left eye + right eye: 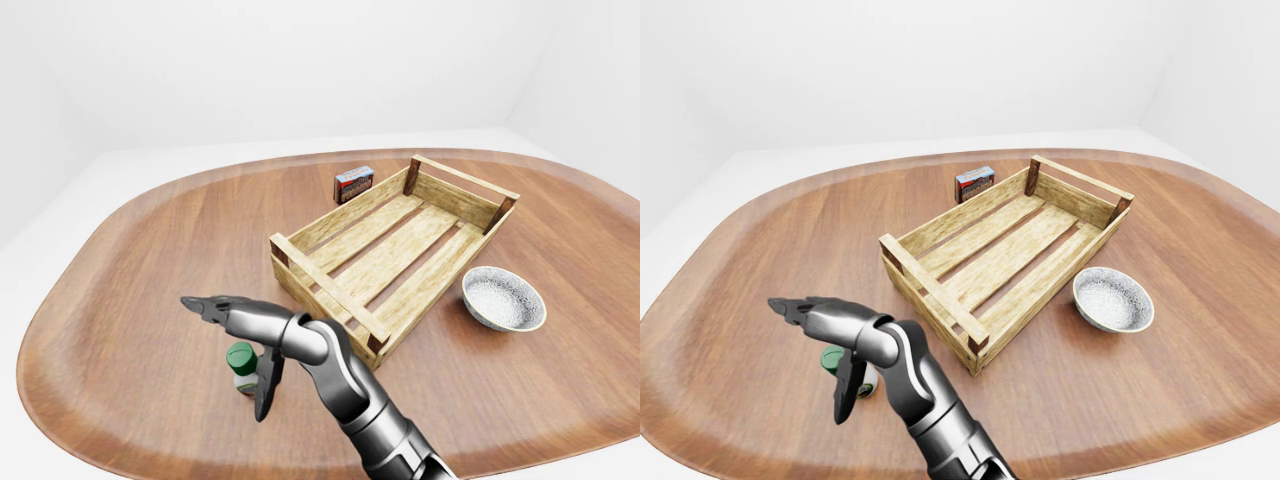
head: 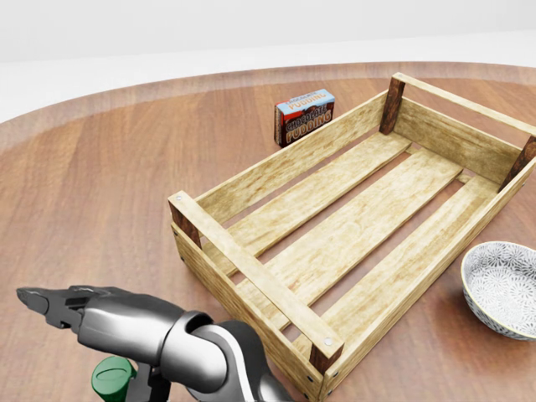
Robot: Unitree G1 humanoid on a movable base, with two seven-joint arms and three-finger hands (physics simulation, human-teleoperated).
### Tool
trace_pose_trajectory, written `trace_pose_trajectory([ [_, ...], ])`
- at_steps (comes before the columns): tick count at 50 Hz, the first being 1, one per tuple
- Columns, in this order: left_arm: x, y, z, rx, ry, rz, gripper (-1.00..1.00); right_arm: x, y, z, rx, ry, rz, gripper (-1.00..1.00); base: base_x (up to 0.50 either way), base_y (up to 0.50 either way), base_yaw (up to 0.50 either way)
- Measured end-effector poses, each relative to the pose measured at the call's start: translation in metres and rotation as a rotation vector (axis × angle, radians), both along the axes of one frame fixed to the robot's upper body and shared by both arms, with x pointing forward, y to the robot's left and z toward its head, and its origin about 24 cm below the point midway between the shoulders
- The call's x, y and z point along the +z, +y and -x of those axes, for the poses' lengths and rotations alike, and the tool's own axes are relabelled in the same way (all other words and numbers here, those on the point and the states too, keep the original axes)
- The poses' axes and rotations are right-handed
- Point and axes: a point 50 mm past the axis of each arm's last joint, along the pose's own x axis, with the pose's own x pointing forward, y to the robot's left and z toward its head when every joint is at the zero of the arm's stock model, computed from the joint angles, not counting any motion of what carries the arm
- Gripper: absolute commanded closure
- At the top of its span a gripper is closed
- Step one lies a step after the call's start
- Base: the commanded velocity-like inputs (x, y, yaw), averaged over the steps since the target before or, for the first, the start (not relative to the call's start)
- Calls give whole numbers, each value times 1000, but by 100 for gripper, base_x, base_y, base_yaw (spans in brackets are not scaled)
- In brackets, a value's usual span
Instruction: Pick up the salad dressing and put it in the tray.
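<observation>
at the lower middle of the left-eye view, a grey metal robot hand (image 1: 243,345) is seen spread wide above the small green-capped salad dressing bottle (image 1: 242,367), one finger pointing to the left and another hanging down just beside the bottle; nothing is held. which arm it belongs to cannot be told with certainty, and no second robot hand is in view. the bottle stands upright on the rounded brown wooden desk (image 1: 120,270), near the lower-left corner of the slatted pale wooden tray (image 1: 390,250). the reaching step is judged to be in hand; next, the fingers would need to be lowered around the bottle and closed. to the right a speckled white bowl (image 1: 504,298) is seen, and beyond the tray a small pudding box (image 1: 353,184).
</observation>
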Motion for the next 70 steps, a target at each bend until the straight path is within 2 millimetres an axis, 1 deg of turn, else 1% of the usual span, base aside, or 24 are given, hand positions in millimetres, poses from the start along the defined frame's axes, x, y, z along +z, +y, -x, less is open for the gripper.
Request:
trace_pose_trajectory([
  [5, -1, 1, 0, 1, 0, 2, -100, -11, 3, 1, -21, -9, 87, -100, 0, 0, 0],
  [9, -2, 1, -1, 0, 1, 2, -100, -18, 9, 2, -20, -8, 140, -100, 0, 0, 0],
  [16, -3, 1, -1, -2, 2, 3, -100, -39, 9, -11, -29, 36, 266, -100, 0, 0, 0],
  [21, -4, 1, -1, -2, 3, 5, -100, -50, 7, -16, -32, 71, 320, -100, 0, 0, 0],
  [22, -5, 1, -1, -3, 3, 5, -100, -52, 7, -17, -32, 79, 324, -97, 0, 0, 0],
  [23, -5, 1, -1, -3, 3, 5, -100, -53, 7, -17, -32, 85, 327, 100, 0, 0, 0],
  [28, -5, 1, -1, -3, 4, 6, -100, -58, 7, -15, -29, 102, 336, 100, 0, 0, 0],
  [36, -6, 1, -2, -6, 6, 6, -100, -55, 7, -14, -28, 80, 335, 100, 0, 0, 0],
  [44, -6, 0, -3, -8, 7, 6, -100, -58, 7, -13, -30, 80, 351, 100, 0, 0, 0],
  [51, -6, 0, -5, -11, 9, 6, -100, -49, 6, -17, -45, 25, 367, 100, 0, 0, 0],
  [56, -7, -1, -6, -15, 11, 6, -100, -34, 4, -23, -73, -61, 374, 100, 0, 0, 0],
  [58, -7, -2, -7, -17, 12, 5, -100, -25, 3, -26, -91, -110, 375, 100, 0, 0, 0],
  [62, -7, -3, -8, -21, 14, 5, -100, -2, 1, -33, -134, -216, 371, 100, 0, 0, 0],
  [70, -8, -4, -11, -29, 18, 4, -100, 51, -5, -43, -223, -430, 339, 100, 0, 0, 0],
])
